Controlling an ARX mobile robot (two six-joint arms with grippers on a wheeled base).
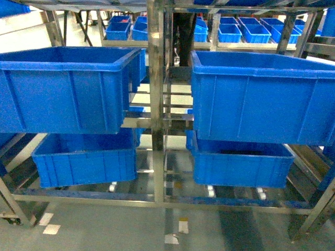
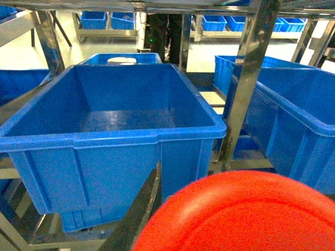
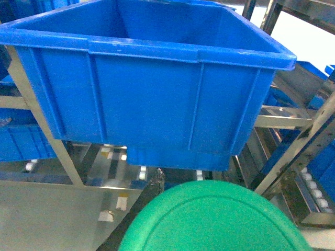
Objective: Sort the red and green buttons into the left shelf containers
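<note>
**Red and green buttons seen up close at the wrists, bins straight ahead**

Red button cap fills the bottom of the left wrist view, right against the lens, so it looks carried at the left gripper, though the fingers themselves aren't shown and their spread can't be told. Same deal on the right: the green button cap is parked at the bottom of the right wrist view, fingers hidden, state can't be told.

Just past the red cap, a deep blue bin is seen with its inside bare. In the head view, 2 left shelf containers are stacked on the left: the upper left bin and lower left bin. 2 more bins are seen right of the steel post. Small blue trays are lined up far behind.
</note>
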